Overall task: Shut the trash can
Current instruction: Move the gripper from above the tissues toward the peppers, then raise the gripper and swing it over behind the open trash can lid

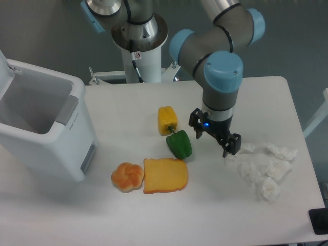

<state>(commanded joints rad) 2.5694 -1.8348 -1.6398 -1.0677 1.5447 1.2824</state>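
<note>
The trash can stands at the left edge of the surface, its mouth wide open and its inside bare to view; only a sliver of the raised lid is seen at the far left, cut off by the frame. Nothing has been closed yet.

Trouble is to be expected mainly from the crossing. Between the can and the jaws lie a yellow pepper, a green pepper, a slice of bread and a bun; if the surface is crossed low, these could be swept aside or dragged along. The lid's hinge and top lie partly outside the view, so a push could be aimed badly, and the can could be shoved or tipped instead of shut. A push on the can's wall rather than on the lid would slide it leftward off the edge.

The gripper is held well apart from the can, right of centre, pointing down high above the surface, between the green pepper and a heap of crumpled tissues. The jaws are spread apart and nothing is held between them.
</note>
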